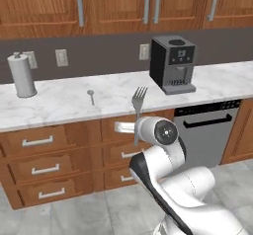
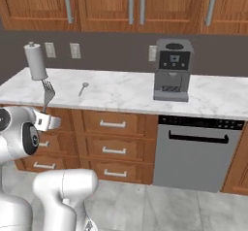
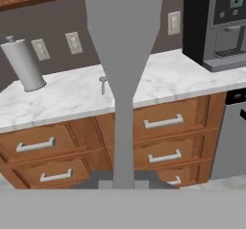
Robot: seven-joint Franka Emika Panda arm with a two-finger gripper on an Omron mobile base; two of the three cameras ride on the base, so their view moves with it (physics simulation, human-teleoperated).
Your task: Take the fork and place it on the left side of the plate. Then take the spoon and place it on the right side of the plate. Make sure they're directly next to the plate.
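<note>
Slim grey metal fork [image 3: 123, 55] stands upright at centre frame in the hand view, tines up, handle clamped low in the closed pincer [image 3: 123, 182]. Stiff, light, likely slick; a low hold lets it swing, mid-handle would be steadier. Upper left: grey paper-towel roll [image 1: 21, 75] on white marble tabletop [image 1: 64, 103]. Centre: small grey metal spoon [image 1: 91, 96]. Right: black coffee machine [image 1: 173, 64].
</note>
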